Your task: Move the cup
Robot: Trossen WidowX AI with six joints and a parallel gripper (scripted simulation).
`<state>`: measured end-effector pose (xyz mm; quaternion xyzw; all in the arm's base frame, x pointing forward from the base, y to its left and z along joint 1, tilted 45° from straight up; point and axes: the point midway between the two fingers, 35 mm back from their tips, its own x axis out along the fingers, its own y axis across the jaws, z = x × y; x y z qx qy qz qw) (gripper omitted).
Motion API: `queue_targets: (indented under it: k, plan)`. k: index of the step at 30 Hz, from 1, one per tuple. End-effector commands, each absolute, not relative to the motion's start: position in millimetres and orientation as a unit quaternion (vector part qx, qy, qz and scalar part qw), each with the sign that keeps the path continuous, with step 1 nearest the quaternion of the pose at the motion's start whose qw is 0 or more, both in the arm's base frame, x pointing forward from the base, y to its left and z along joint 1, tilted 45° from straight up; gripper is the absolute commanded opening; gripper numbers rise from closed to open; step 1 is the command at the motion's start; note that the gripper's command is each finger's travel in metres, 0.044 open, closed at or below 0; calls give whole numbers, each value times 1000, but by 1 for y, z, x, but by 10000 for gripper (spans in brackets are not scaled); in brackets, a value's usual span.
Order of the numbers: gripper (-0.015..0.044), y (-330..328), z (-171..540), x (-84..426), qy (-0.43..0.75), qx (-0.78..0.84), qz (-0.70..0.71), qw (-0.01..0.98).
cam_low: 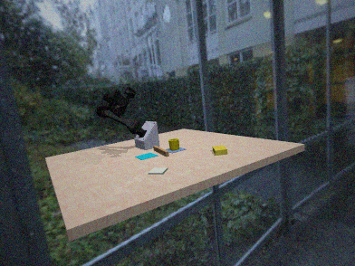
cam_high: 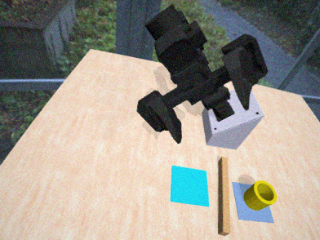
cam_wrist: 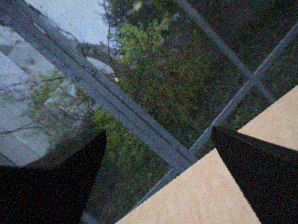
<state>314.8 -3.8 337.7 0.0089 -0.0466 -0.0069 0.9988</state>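
My claw [cam_high: 212,122] hangs spread wide above the table [cam_high: 82,163], gripping nothing; its two black, tapering fingers [cam_high: 169,120] stand far apart, matte and wedge-shaped, one over my pale grey, box-shaped base [cam_high: 230,131], the other out to the left of it. Through the wrist view those fingers frame a corner of the tabletop [cam_wrist: 200,195], a metal railing and dark green hedge beyond.

The yellow cup [cam_high: 260,195] sits well below and ahead of my claw, off toward the finger over my base. It is a short, smooth, open cylinder standing upright on a flat, pale blue square pad [cam_high: 253,208]. I cannot see inside it well enough to make out marbles.

Between that pad and the bright cyan pad [cam_high: 189,185] lies a long, narrow wooden bar [cam_high: 223,196], straight-edged, lying flat like a low barrier between the two. The cyan pad lies nearer my other finger, flat and bare.

The table is light, grained wood with a thin edge. From the exterior view, farther out from my claw, a small yellow block [cam_low: 219,150] and a pale flat tile [cam_low: 158,170] rest on the surface, well apart from the cup.
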Motion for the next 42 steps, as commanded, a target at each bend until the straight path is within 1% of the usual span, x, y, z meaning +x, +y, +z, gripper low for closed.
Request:
queue_targets:
  k: [1, 4, 9, 13, 16, 23, 28, 34, 42]
  plan:
    - [374, -4, 336, 316, -43, 12, -7, 999]
    - [295, 1, 313, 329, 8, 51, -7, 999]
    - [166, 21, 226, 357, 187, 167, -41, 967]
    - [166, 36, 159, 361, 309, 237, -110, 914]
    - [166, 44, 115, 354, 377, 268, -175, 869]
    - [166, 55, 38, 324, 463, 276, -336, 773]
    - [166, 55, -4, 292, 473, 237, -464, 711]
    - [166, 42, -31, 258, 419, 151, -598, 666]
    - [166, 43, -34, 255, 411, 141, -609, 664]
